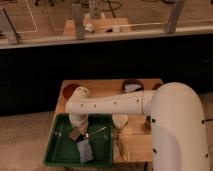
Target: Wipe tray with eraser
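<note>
Slippage threatens: the gripper (pixel 77 126), its grip unreadable, sits at the eraser (pixel 75 134) in the lower-left tray (pixel 54 151); a skewed push could skid it into the blue-grey pad (pixel 84 151).

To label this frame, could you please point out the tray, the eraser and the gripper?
tray (pixel 58 149), camera view, bare left floor.
eraser (pixel 75 135), camera view, top face.
gripper (pixel 78 128), camera view, tip, by the eraser inside the tray.

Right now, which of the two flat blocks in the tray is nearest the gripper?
The eraser, the smaller grey-brown block, right at the gripper; the larger blue-grey pad lies farther off, toward the tray's near edge.
</note>
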You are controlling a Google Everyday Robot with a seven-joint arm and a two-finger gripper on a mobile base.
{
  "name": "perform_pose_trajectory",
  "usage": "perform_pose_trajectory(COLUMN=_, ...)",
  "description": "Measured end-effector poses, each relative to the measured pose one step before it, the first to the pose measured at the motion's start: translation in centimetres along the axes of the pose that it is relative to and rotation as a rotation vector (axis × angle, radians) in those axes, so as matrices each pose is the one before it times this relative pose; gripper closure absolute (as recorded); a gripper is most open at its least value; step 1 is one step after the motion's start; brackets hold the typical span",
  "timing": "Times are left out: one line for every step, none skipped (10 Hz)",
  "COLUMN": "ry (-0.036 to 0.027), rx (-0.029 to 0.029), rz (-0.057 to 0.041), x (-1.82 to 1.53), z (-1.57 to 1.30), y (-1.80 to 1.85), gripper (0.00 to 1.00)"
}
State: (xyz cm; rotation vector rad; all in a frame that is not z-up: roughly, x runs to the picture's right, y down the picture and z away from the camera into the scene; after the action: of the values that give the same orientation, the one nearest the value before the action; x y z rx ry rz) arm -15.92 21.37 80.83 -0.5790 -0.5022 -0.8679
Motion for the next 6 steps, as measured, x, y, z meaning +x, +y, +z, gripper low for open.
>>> perform_pose_trajectory(ry=-0.00135, rx=0.00413, rz=-0.00417, x=-0.226, z=-0.099, y=-1.118, gripper=1.00)
perform_pose_trajectory(ry=0.00339, rx=0.00514, rz=-0.01032, x=-0.280, z=-0.027, y=-1.167, gripper=1.00)
perform_pose_trajectory(ry=0.00324, rx=0.00354, rz=-0.01550, x=-0.497, z=0.016, y=-1.203, gripper=1.00)
perform_pose_trajectory(ry=0.00370, rx=0.00241, rz=-0.02758, x=-0.833, z=0.185, y=-1.551, gripper=1.00)
perform_pose_trajectory(ry=-0.00225, rx=0.00276, rz=-0.02288, x=-0.757, z=0.148, y=-1.096, gripper=1.00)
perform_pose_trajectory(ry=-0.00602, rx=0.00325, rz=-0.02271, x=-0.812, z=0.106, y=-0.896, gripper=1.00)
